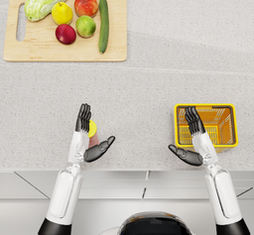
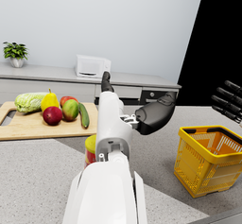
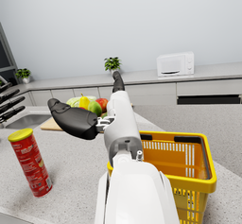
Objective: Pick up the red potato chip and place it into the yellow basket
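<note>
**Red chip can upright on the bench beside my left hand, not held**

Red chip can (image 3: 30,161) stands upright on the grey bench (image 1: 149,85), yellow lid on top. In the head view I see it only partly: it sits just beside the left hand (image 1: 87,137), between the straight fingers (image 1: 83,117) and the thumb, which sticks out to the side. I cannot tell from any view whether the hand touches the can. The left wrist view shows only the lid and a strip of red label behind the forearm.

Left hand: fingers extended and held close together, thumb splayed wide, nothing gripped.

Right hand (image 1: 193,140): same posture, fingers (image 1: 193,120) straight and together, thumb out towards the middle of the bench, holding nothing. Its fingertips reach over the near rim of the yellow basket (image 1: 225,111).

The yellow basket rests on the bench on the right side, well apart from the can. Nothing shows inside it.

At the far left of the bench lies a wooden cutting board (image 1: 59,55) carrying a cabbage (image 1: 45,1), a yellow pear (image 1: 62,13), three round fruits and a cucumber (image 1: 103,23).
</note>
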Available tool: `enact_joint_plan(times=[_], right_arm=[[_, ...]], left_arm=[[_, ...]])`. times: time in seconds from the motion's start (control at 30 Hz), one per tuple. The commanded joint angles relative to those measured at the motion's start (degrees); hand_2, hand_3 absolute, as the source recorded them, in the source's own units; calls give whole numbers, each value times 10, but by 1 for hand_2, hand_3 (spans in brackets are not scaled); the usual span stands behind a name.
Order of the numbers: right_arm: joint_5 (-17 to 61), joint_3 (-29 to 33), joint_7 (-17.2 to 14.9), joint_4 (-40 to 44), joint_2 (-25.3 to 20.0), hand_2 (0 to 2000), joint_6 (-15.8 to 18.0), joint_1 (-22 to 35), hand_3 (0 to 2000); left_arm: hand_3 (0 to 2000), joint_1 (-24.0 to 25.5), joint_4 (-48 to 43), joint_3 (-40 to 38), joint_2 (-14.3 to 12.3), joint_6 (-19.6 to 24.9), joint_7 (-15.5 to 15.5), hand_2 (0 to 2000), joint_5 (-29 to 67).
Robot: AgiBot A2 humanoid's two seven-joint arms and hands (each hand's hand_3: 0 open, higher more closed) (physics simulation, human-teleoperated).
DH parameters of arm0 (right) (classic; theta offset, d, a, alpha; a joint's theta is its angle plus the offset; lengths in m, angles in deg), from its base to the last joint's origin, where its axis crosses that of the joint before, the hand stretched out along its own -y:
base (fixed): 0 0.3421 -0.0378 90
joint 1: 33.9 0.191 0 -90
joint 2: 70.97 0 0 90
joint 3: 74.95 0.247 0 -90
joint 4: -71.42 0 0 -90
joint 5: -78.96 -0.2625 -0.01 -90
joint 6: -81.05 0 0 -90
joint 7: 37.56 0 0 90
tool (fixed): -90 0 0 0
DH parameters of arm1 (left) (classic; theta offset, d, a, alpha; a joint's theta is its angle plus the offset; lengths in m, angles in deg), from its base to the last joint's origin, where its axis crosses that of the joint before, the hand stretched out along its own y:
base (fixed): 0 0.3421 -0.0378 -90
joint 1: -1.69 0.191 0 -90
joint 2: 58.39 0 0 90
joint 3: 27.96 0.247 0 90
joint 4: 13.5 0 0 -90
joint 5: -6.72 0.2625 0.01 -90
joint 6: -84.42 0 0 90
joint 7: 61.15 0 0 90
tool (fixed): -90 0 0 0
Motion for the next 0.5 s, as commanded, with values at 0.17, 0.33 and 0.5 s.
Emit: enact_joint_plan(times=[0.17, 0.33, 0.5], right_arm=[[0, 0, 0, 0, 0, 0, 0, 0, 0], [0, 0, 0, 0, 0, 0, 0, 0, 0], [0, 20, 37, -18, -11, 0, -36, 12, 0]], left_arm=[[0, 0, 0, 0, 0, 0, 0, 0, 0], [0, 0, 0, 0, 0, 0, 0, 0, 0], [0, -14, -3, -7, -13, 36, -36, 0, 0]])
